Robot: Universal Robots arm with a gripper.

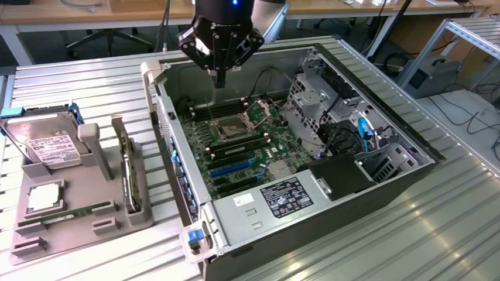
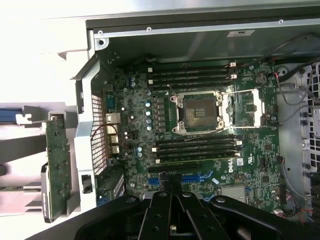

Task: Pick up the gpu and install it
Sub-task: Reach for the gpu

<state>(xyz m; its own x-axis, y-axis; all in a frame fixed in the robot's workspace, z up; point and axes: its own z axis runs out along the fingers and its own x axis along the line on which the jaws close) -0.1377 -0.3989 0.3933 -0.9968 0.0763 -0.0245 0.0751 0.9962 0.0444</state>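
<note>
Black pincer hangs shut and empty over the open grey computer case. The thin dark-green gpu card with silver bracket stands on edge in the grey holder alongside. It looks light, stiff and fragile, so take it by the top board edge.

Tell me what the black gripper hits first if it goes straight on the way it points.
Probably the green motherboard in the open grey metal computer case, near its blue expansion slots by the wrist view. Nothing stands between it and the shut gripper, though depth is unclear.
</note>
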